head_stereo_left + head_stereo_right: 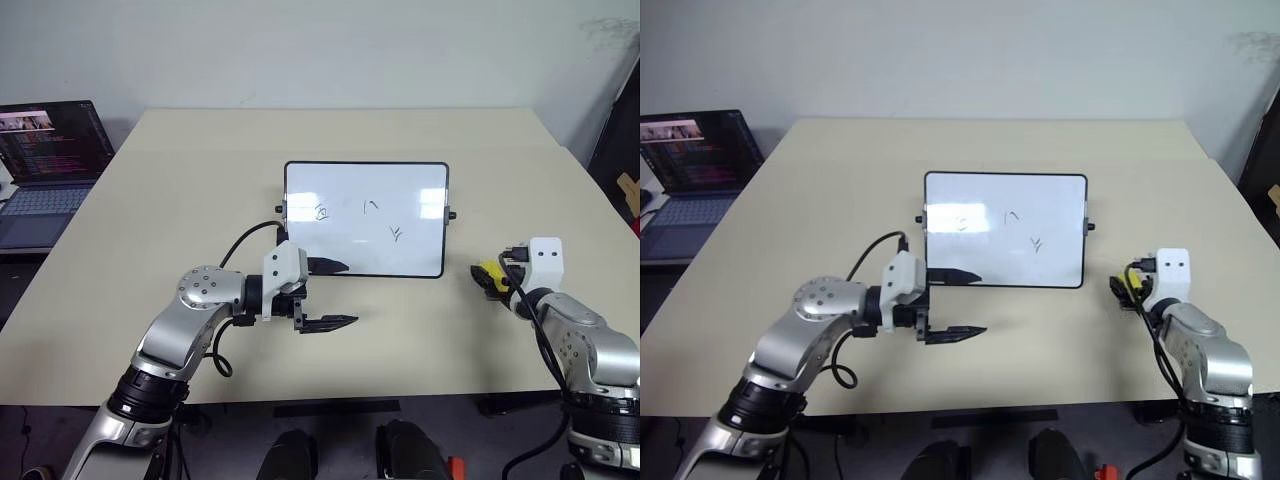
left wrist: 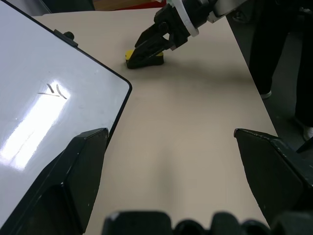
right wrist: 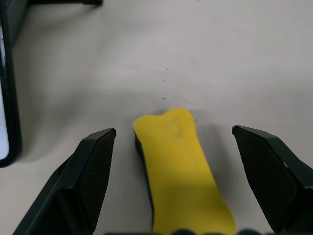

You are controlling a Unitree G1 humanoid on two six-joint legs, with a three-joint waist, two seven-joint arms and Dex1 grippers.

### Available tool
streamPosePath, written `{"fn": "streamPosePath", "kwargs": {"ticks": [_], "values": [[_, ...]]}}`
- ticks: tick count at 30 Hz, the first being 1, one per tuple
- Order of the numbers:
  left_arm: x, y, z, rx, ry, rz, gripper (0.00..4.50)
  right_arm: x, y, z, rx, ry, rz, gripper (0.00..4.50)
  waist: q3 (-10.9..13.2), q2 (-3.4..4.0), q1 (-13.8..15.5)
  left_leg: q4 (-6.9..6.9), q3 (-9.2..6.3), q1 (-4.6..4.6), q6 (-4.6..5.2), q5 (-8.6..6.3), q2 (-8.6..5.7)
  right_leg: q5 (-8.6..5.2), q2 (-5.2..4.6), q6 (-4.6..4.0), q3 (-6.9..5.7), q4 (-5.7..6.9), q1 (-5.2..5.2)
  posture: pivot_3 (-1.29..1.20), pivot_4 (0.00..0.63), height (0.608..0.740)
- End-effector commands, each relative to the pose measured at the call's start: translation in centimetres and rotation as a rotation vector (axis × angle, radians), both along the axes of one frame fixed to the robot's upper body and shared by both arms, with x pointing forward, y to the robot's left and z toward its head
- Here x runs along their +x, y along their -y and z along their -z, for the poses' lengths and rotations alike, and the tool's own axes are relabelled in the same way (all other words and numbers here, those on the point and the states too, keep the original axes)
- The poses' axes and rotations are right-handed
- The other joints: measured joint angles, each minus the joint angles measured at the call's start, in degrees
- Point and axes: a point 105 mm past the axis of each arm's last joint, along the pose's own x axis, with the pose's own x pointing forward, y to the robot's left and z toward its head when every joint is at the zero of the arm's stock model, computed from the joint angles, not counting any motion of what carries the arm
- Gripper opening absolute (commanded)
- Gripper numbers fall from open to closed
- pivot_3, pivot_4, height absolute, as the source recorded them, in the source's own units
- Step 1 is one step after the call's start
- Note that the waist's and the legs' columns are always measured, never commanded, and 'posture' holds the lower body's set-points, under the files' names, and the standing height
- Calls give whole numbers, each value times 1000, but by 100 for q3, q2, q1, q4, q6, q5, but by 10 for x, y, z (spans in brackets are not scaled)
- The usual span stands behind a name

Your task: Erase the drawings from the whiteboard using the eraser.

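On table (image 1: pixel 200 180): eraser (image 3: pixel 178 166) between spread right claw (image 3: pixel 173 183) fingers, untouched.

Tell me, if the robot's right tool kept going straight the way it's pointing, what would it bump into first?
Probably the eraser. It lies on the table between the right tool's open fingers, right ahead, so the tool would likely reach it first. Depth is hard to judge.

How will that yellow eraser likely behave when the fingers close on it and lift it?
The eraser is probably soft foam that squashes rather than resists. It is small, so likely light. It lies flat on the table between the open right gripper fingers, so it probably won't roll, though it might twist.
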Motion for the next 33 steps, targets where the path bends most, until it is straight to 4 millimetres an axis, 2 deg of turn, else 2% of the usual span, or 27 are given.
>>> {"fn": "streamPosePath", "kwargs": {"ticks": [1, 10, 13, 19, 20, 24, 28, 32, 33], "values": [[-6, 5, -10, -7, 48, 33, 4500, 1, 5, -8, -21, 35, -4, 4154, 0, 0, -2, 0, 0, 0, 0, 0, 0, 0, 0, 0, 0, 0, 0, 0, 150, 740], [-7, 5, -10, -4, 44, 36, 4500, 4, 6, -7, -26, 25, -21, 4154, 0, 0, -1, 0, 0, 0, 0, 0, 0, 0, 0, 0, 0, 0, 0, 0, 150, 740], [-8, 5, -9, -3, 43, 35, 4500, 6, 3, -5, -32, 19, -31, 3601, 0, 0, -2, 0, 1, 0, 0, 0, 0, 0, 0, 0, 0, 0, 0, 0, 150, 740], [-8, 5, -6, -2, 37, 25, 4500, 8, -1, -3, -32, 20, -43, 1533, 0, 0, 1, 0, 0, 0, 0, 0, 0, 0, 0, 0, 0, 0, 0, 0, 150, 740], [-8, 4, -6, -3, 35, 19, 4500, 9, -2, -3, -30, 21, -45, 1336, 0, 0, -1, 0, 1, 0, 0, 0, 0, 0, 0, 0, 0, 0, 0, 0, 150, 740], [-4, 0, -6, -19, 25, -30, 4500, 8, -6, -3, -11, 29, -49, 1326, 0, 0, -1, 0, -1, 0, 0, 0, 0, 0, 0, 0, 0, 0, 0, 0, 150, 740], [7, -9, -7, -39, 34, -143, 4500, 5, -10, -7, 15, 50, -54, 1326, 0, 0, -3, 0, 0, 0, 0, 0, 1, 0, -1, 0, 1, 1, 0, 0, 150, 740], [21, -23, -11, -62, 39, -286, 4500, 1, -18, -20, 32, 111, -82, 1326, 1, 1, 0, 0, -3, 0, 0, 0, 1, 0, -1, 0, 0, 0, 0, 0, 150, 740], [24, -29, -12, -62, 41, -323, 4500, -2, -25, -27, 29, 142, -109, 1326, 1, 1, -1, 0, -3, -1, 0, 0, 1, 0, -2, 0, 0, 0, 0, 0, 150, 740]]}}
